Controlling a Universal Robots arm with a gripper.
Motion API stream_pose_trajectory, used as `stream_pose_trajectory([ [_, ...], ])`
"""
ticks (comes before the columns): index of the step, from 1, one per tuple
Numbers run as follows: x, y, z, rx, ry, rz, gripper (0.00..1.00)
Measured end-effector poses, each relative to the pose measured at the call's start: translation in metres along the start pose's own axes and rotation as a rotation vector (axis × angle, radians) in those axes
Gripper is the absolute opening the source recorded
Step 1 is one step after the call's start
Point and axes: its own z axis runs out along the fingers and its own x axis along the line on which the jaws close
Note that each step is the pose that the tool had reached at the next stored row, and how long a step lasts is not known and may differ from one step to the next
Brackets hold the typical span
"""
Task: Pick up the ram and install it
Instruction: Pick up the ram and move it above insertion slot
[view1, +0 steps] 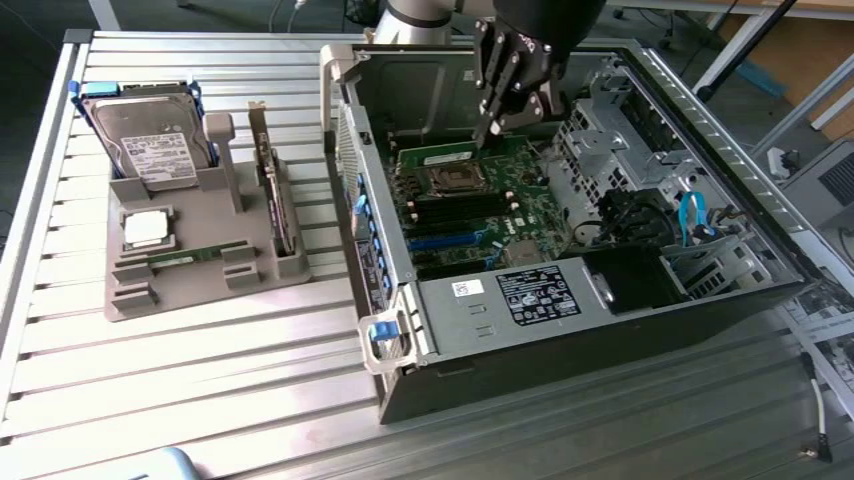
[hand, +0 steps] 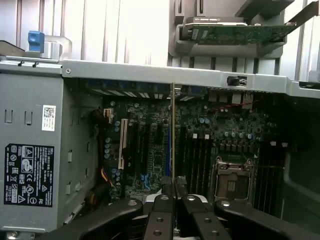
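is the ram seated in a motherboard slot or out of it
Out. The gripper is shut on the ram, holding it edge-on above the motherboard, not seated.

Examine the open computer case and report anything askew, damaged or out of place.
Nothing stands out. The thin green ram stick sits straight in the shut jaws, parallel to the black memory slots; the green motherboard shows no damage.

Strong light falls on the metal table (view1: 200, 380), with white glare on its slats. Inside the computer case (view1: 441, 90) it is dim. The ram (hand: 172, 130) catches a thin bright line.
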Motion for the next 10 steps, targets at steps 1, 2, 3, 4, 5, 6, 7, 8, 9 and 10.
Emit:
stream_pose_trajectory([
  [1, 0.0, -0.003, 0.0, 0.0, 0.0, 0.0, 0.12],
  [2, 0.0, -0.0059, -0.0001, -0.0001, 0.0, 0.0, 0.12],
  [3, 0.001, -0.0085, -0.0001, -0.0001, 0.0, 0.0, 0.12],
  [4, 0.001, -0.0114, -0.0001, -0.0001, 0.0, 0.0, 0.12],
  [5, 0.001, -0.0152, -0.0002, -0.0002, 0.0, 0.0, 0.12],
  [6, 0.001, -0.0179, -0.0002, -0.0002, 0.0, 0.0, 0.12],
  [7, 0.002, -0.0203, -0.0002, -0.0002, -0.0001, 0.0, 0.12],
  [8, 0.002, -0.0229, -0.0003, -0.0003, 0.0, 0.0, 0.12],
  [9, 0.002, -0.0252, -0.0003, -0.0002, 0.0, 0.0, 0.12],
  [10, 0.002, -0.0264, -0.0003, -0.0003, 0.0, 0.0, 0.12],
])
